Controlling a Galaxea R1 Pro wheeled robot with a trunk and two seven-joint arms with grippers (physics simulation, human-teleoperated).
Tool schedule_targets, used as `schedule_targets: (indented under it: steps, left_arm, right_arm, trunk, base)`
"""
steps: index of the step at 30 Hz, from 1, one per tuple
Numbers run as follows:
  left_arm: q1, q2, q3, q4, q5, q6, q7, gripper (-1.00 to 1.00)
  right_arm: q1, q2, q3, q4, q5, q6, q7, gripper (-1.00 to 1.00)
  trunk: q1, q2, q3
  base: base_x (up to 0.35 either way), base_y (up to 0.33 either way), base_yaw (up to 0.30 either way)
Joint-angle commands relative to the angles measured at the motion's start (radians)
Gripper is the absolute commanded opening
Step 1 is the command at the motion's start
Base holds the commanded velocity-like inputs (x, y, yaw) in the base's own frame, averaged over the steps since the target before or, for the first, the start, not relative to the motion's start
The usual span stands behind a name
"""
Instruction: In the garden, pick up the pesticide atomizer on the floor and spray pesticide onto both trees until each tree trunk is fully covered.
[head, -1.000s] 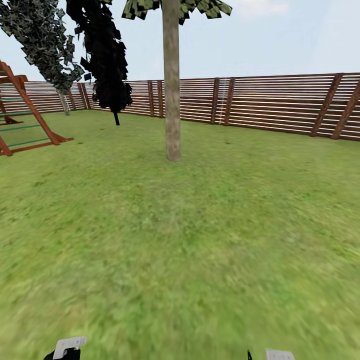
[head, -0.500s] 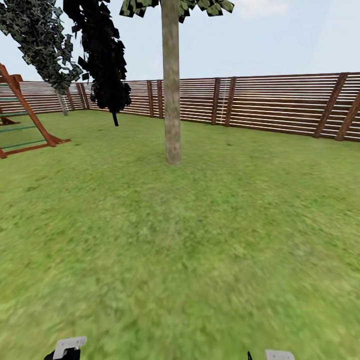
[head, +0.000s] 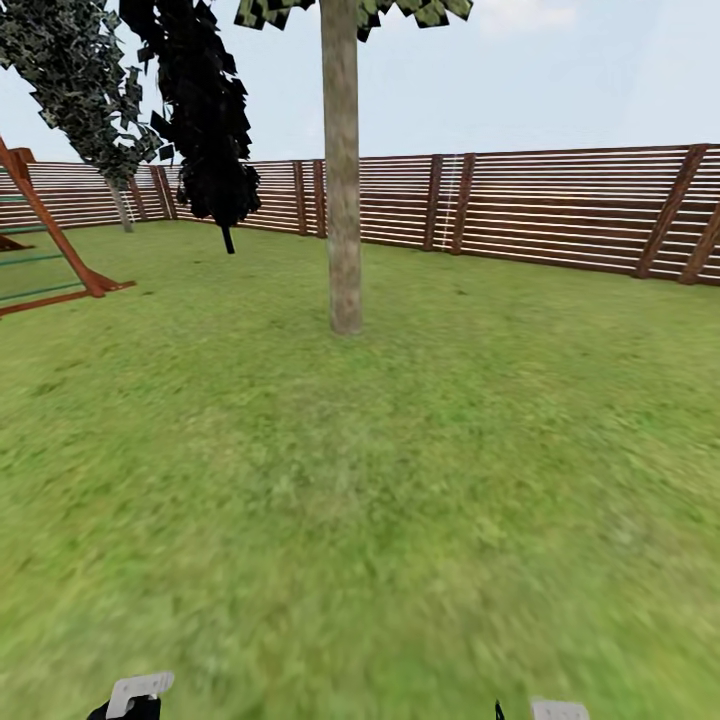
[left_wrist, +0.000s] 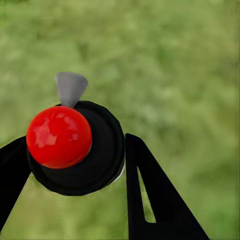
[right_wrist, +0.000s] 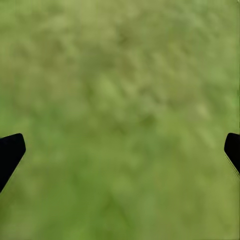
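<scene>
The pesticide atomizer (left_wrist: 75, 150), a round black body with a red knob and a grey nozzle, sits between the two black fingers of my left gripper (left_wrist: 75, 157), which is shut on it above blurred grass. My right gripper (right_wrist: 120, 150) is open, its fingertips far apart at the picture's edges with only lawn between them. In the head view one tree trunk (head: 343, 200), thick, straight and grey-brown, rises from the grass straight ahead, some way off. Another tree (head: 80, 80) with greyish foliage stands by the fence at the far left.
A brown slatted wooden fence (head: 560, 210) closes the lawn at the back. A dark, almost black tree (head: 205, 110) stands left of the near trunk. A red-brown wooden play frame (head: 50, 245) is at the left edge. Open grass (head: 380, 500) lies between me and the trunk.
The whole head view has shifted: the camera has advanced a little, so the middle trunk looks slightly nearer and the play frame has slid towards the left edge.
</scene>
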Motion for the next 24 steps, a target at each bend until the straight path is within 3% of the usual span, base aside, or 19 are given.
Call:
schedule_targets:
  steps: [1,24]
  left_arm:
    - [-0.001,0.000,-0.007,0.001,0.011,-0.003,-0.005,-1.00]
    - [-0.001,0.000,-0.007,0.000,0.011,-0.003,-0.005,-1.00]
  right_arm:
    - [-0.001,0.000,-0.005,0.001,0.011,-0.003,-0.005,1.00]
    - [-0.001,0.000,-0.005,0.001,0.011,-0.003,-0.005,1.00]
  trunk:
    - [0.000,0.000,-0.001]
    - [0.000,0.000,-0.001]
  base:
    - [0.340,0.000,0.000]
    - [0.340,0.000,0.000]
